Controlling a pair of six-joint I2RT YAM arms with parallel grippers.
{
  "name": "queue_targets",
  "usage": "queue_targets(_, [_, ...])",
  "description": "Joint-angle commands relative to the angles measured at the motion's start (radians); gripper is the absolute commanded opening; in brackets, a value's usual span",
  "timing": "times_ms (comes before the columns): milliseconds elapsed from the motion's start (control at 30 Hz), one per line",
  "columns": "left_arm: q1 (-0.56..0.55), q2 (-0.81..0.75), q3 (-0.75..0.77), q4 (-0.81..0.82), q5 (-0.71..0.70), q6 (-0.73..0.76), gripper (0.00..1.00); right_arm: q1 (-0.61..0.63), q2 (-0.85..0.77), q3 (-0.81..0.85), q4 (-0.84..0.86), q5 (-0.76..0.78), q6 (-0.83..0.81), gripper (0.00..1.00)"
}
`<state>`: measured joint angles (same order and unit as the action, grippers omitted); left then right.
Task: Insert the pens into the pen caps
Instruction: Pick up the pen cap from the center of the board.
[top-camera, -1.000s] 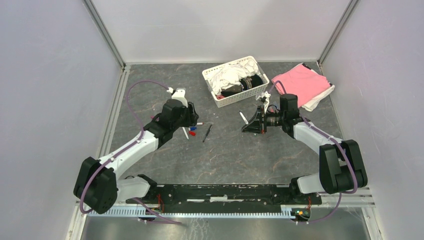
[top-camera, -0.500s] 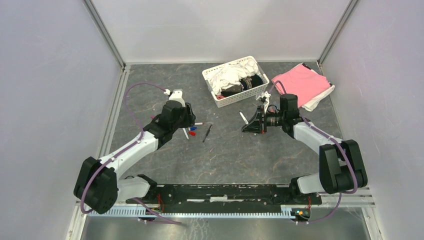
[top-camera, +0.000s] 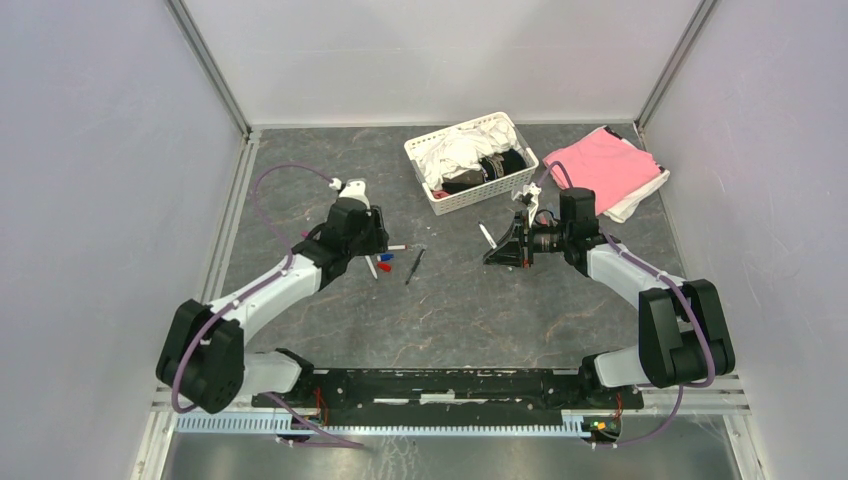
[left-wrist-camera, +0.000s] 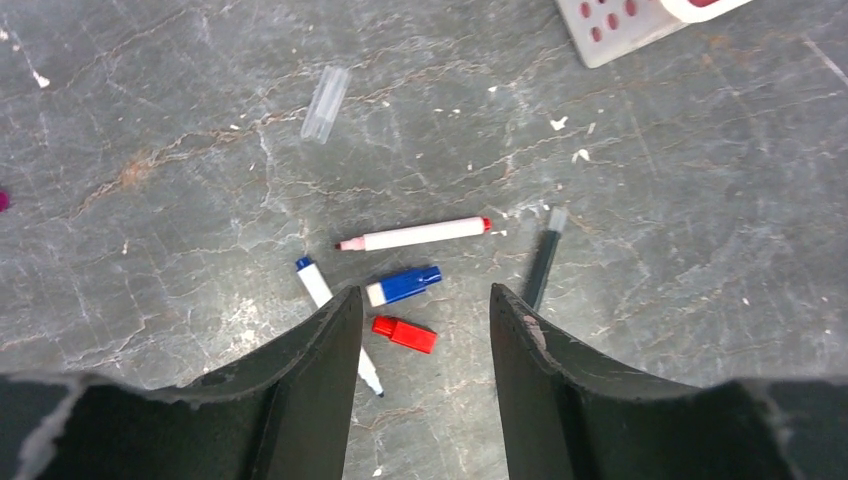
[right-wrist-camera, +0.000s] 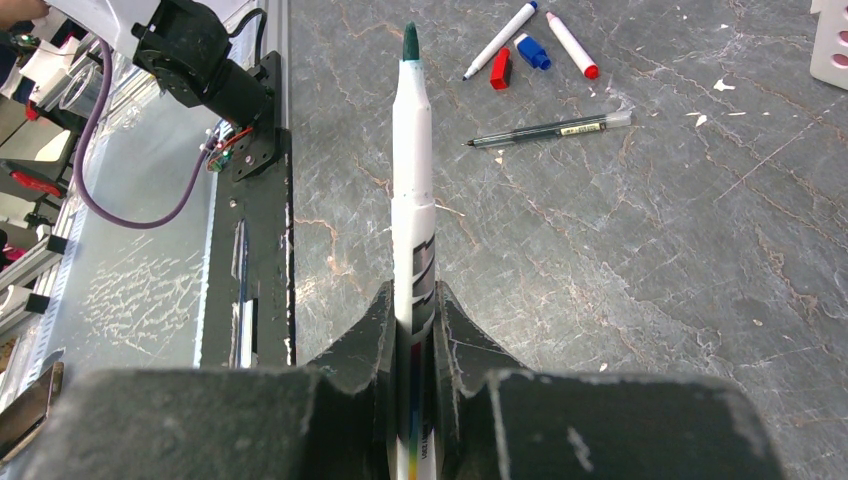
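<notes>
Left arm (top-camera: 270, 290) shifted; left fingers (left-wrist-camera: 310, 400) hung open over red cap (left-wrist-camera: 404, 334). Right fingers (right-wrist-camera: 370, 335) gripped green-tipped pen (right-wrist-camera: 411, 200). Cap judged light, slick; pinch sides.

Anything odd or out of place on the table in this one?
Mildly: white flecks litter the mat near the basket, and a clear tube lies alone, well apart from the red cap and blue cap. Nothing looks damaged or spilled.

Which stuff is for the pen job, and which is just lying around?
For the job: green-tipped pen, red-ended pen, blue-ended pen, dark pen, blue cap, red cap.
Just lying about: white basket, pink cloth.
</notes>
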<state>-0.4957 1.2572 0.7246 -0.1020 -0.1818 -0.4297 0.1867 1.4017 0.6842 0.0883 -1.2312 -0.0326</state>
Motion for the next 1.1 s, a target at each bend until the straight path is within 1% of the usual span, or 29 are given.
queue_targets(0, [0.037,0.068,0.086,-0.04,0.009,0.079,0.59,-0.006,-0.023,0.032,0.008,-0.02,-0.021,0.0])
queue_targets(100, [0.063,0.143,0.153,-0.094,0.003,0.136,0.64,-0.005,-0.021,0.034,0.001,-0.019,-0.028,0.0])
queue_targets(167, [0.082,0.215,0.233,-0.152,0.002,0.181,0.65,-0.004,-0.019,0.035,-0.001,-0.02,-0.03,0.0])
queue_targets(267, [0.11,0.344,0.336,-0.232,0.009,0.245,0.61,-0.006,-0.017,0.035,-0.004,-0.019,-0.032,0.0])
queue_targets(367, [0.138,0.462,0.455,-0.291,0.047,0.299,0.56,-0.005,-0.018,0.037,-0.005,-0.02,-0.033,0.0])
queue_targets(567, [0.185,0.627,0.608,-0.359,0.149,0.353,0.48,-0.008,-0.021,0.038,-0.008,-0.023,-0.035,0.0])
queue_targets(800, [0.201,0.726,0.693,-0.399,0.177,0.379,0.46,-0.01,-0.018,0.038,-0.01,-0.025,-0.036,0.0])
queue_targets(900, [0.201,0.751,0.701,-0.407,0.177,0.381,0.43,-0.012,-0.018,0.04,-0.01,-0.026,-0.036,0.0])
queue_targets(1000, [0.203,0.769,0.7,-0.41,0.177,0.381,0.42,-0.011,-0.016,0.04,-0.01,-0.026,-0.036,0.0])
queue_targets(1067, [0.203,0.783,0.702,-0.411,0.204,0.382,0.41,-0.011,-0.017,0.04,-0.01,-0.026,-0.036,0.0])
